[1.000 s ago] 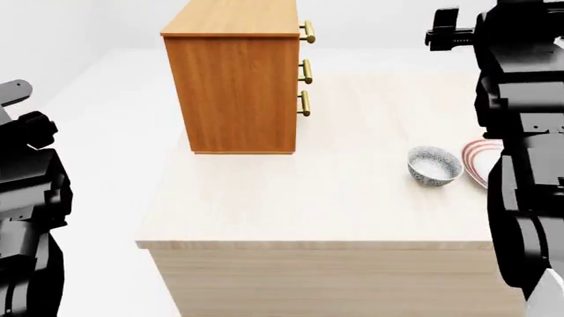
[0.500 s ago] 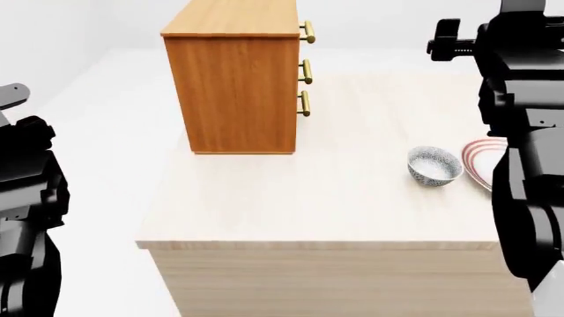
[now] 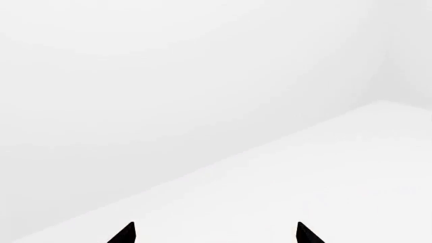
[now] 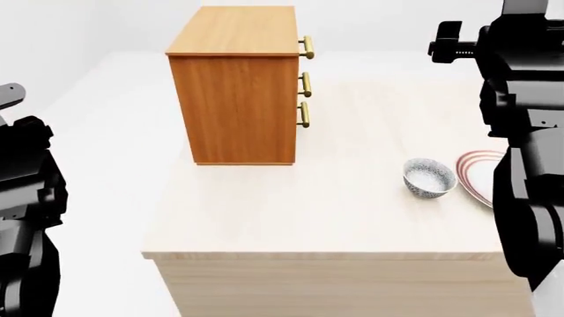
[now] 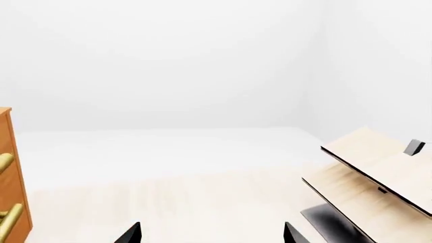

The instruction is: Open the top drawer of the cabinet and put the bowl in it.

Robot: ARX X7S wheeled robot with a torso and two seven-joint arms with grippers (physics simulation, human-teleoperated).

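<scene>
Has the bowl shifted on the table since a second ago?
No: the bowl keeps its spot beside the plate; only the head view moved.

Bare table point(image 4: 291, 211) lies open before the cabinet point(image 4: 236, 92) handles; bowl point(image 4: 429, 177) and plate point(image 4: 480, 176) (touching or nearly so) crowd the right edge.

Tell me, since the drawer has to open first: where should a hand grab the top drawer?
Grip the brass bar handle of the top drawer, coming from the open table side that the cabinet front faces. The bar lies level and off the front, so fingers can close across it.
</scene>
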